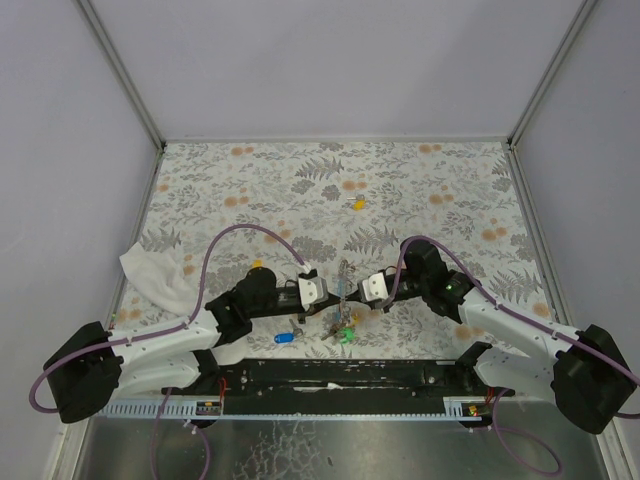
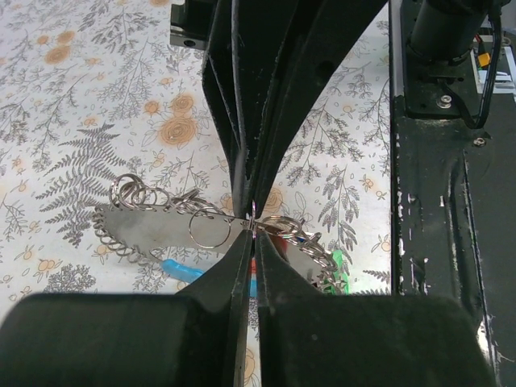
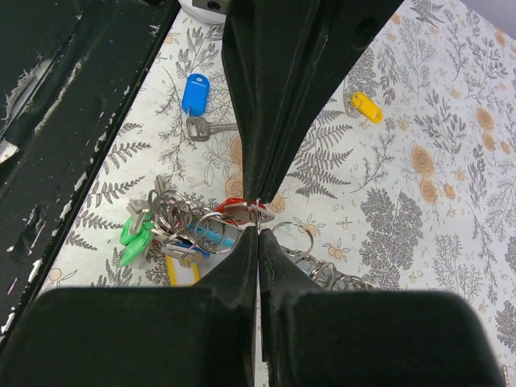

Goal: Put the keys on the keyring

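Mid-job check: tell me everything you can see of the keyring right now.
The keyring is a bunch of silvery metal rings on a grey coiled cord, carrying a light-blue piece, green-headed keys and a red-headed key. It is strung between the arms, near the front edge of the table: the left gripper and the right gripper each have their fingers shut on one of its rings.

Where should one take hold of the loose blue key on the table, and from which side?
Take the blue key by its plastic head, coming straight down from above. It lies flat on the table, apart from the keyring, and the head is broader than the thin metal part, so closing across its long edges is probably safest.
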`<state>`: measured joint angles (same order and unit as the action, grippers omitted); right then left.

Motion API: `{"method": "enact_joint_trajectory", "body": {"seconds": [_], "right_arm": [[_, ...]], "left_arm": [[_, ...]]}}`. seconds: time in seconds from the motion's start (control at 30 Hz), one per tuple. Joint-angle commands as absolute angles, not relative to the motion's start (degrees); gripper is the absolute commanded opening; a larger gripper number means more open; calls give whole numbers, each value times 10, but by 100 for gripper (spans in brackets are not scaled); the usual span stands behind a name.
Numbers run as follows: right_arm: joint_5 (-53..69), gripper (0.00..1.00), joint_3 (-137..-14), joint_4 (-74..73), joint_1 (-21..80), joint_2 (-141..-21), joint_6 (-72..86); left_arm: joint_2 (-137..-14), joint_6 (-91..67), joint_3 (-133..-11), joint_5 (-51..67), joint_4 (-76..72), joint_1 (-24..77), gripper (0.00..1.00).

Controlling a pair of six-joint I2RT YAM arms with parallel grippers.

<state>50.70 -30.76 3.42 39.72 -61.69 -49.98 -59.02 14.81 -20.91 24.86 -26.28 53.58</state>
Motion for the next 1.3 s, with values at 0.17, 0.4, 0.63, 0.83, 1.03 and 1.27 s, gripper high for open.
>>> {"method": "enact_joint_trajectory", "body": {"seconds": [0.17, 0.4, 0.63, 0.83, 1.03, 1.27], "right_arm": [[531, 0, -330, 88, 412, -607, -465], [500, 0, -324, 64, 412, -591, -478], [483, 0, -323, 49, 412, -587, -487], [470, 0, -323, 34, 412, -583, -494], [478, 0, -323, 39, 412, -590, -495], [468, 0, -322, 60, 412, -599, -477]], "left_arm": [[-589, 143, -223, 205, -307, 544, 0], [-570, 152, -221, 191, -290, 545, 0], [-568, 158, -224, 188, -274, 544, 0], [-564, 164, -227, 173, -258, 544, 0], [-566, 165, -228, 175, -263, 545, 0], [-579, 163, -229, 197, -271, 544, 0]]}}
